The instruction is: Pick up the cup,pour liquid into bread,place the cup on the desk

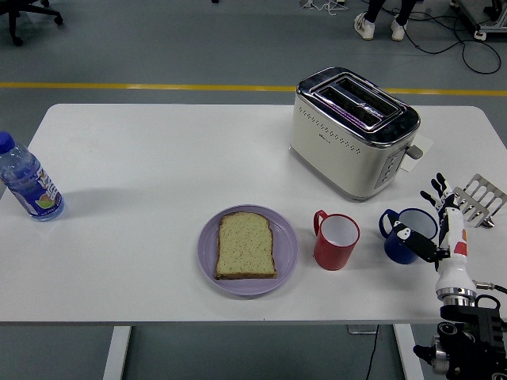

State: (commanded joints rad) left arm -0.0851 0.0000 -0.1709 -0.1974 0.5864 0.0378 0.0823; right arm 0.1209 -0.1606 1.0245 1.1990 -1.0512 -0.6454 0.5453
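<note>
Head view, white table (158,158). Right hand (442,226) comes in from the near right corner and sits against the right side of the blue cup (402,236). Thumb lies across the cup's near-right wall; the other fingers (438,190) stand up past the rim on its far right, loosely spread rather than wrapped around it. The grip is not closed on the cup. Cup base looks to be on the table; handle points left.

Blue cup position: near right part of the table, just right of the red cup (336,240), the two apart with a gap between them. Red cup is upright, white inside, handle on its left.

Bread slice (245,245) lies flat on the purple plate (286,255), left of the red cup and near the table's near edge, roughly centre. Plate and red cup are close but not touching.

Toaster (352,131), cream with chrome top, stands far of the two cups, set at an angle, slots empty as far as can be seen. Metal toast rack (479,199) at the right edge, just beside the raised fingers of the hand. Water bottle (28,182) with blue cap stands upright at the far-left edge, well apart from everything else.

Person's feet in white shoes (379,28) on the floor beyond the table.
</note>
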